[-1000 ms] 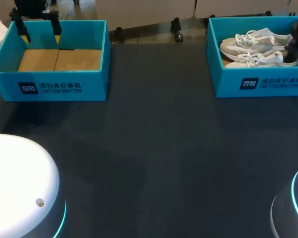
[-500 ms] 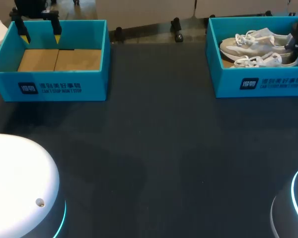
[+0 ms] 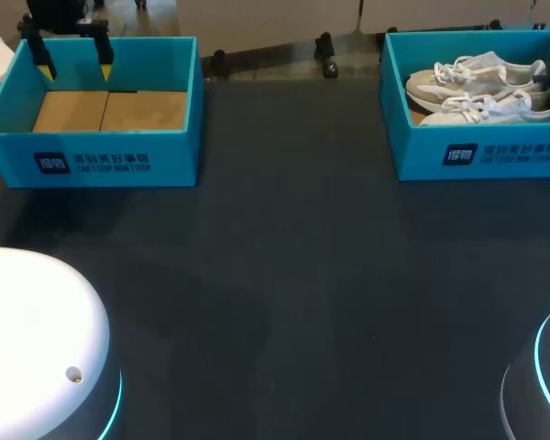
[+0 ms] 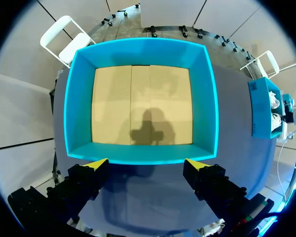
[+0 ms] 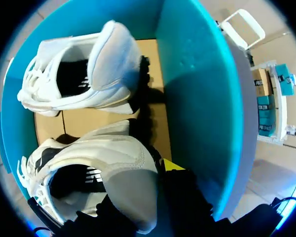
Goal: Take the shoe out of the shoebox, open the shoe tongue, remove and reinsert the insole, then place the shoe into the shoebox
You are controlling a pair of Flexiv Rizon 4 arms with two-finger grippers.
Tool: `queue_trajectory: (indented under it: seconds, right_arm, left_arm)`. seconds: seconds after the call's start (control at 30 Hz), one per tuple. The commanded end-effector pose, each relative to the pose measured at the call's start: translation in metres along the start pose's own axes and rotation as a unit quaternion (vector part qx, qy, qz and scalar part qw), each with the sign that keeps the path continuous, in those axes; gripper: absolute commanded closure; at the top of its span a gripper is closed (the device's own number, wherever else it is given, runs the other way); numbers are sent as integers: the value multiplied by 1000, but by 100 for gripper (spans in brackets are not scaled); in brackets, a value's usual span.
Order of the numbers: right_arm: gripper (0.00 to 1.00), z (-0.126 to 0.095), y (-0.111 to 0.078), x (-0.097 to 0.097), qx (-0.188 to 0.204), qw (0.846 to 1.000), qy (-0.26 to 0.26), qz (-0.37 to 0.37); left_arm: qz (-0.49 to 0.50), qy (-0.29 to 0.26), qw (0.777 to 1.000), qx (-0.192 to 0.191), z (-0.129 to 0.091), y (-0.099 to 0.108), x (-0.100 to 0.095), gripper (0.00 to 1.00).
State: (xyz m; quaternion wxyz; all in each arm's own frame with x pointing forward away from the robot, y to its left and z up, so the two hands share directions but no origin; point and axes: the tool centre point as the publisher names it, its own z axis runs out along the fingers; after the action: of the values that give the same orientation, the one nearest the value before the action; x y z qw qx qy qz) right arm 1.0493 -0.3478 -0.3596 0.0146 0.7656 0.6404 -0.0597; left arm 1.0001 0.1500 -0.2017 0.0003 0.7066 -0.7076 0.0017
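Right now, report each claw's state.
Left claw: open, holding nothing, above the empty shoebox.
Right claw: closed on the closer shoe's heel, gripping it.

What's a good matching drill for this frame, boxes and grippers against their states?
Things:
1. left box
2. right box
3. left gripper
4. right gripper

States:
a. holds two white shoes
b. shut on the nearer shoe, at its heel
c. open, over a box's edge
d. bare cardboard floor

Pairs: 1-d, 2-a, 3-c, 4-b.
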Motion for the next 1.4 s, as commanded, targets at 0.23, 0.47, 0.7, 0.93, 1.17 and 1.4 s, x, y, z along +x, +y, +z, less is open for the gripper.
queue_trajectory:
  seconds: [0.23, 0.47, 0.7, 0.93, 1.17, 1.4]
  right_arm:
    - [100, -39, -3, -9, -19, 998, -19, 58]
    - [100, -72, -7, -10, -30, 996, -33, 72]
    - [100, -102, -14, -15, -32, 995, -44, 78]
    - [100, -126, -20, -30, -21, 994, -46, 100]
    - [100, -159, -30, -34, -12, 992, -37, 122]
    - [100, -191, -58, -21, -21, 990, -41, 133]
  left_arm:
    - [0, -1, 1000, 0, -1, 0, 0, 0]
    - [0, -1, 1000, 0, -1, 0, 0, 0]
    - [0, -1, 1000, 0, -1, 0, 0, 0]
    - [0, -1, 1000, 0, -1, 0, 0, 0]
    - [0, -1, 1000, 0, -1, 0, 0, 0]
    - [0, -1, 1000, 0, -1, 0, 0, 0]
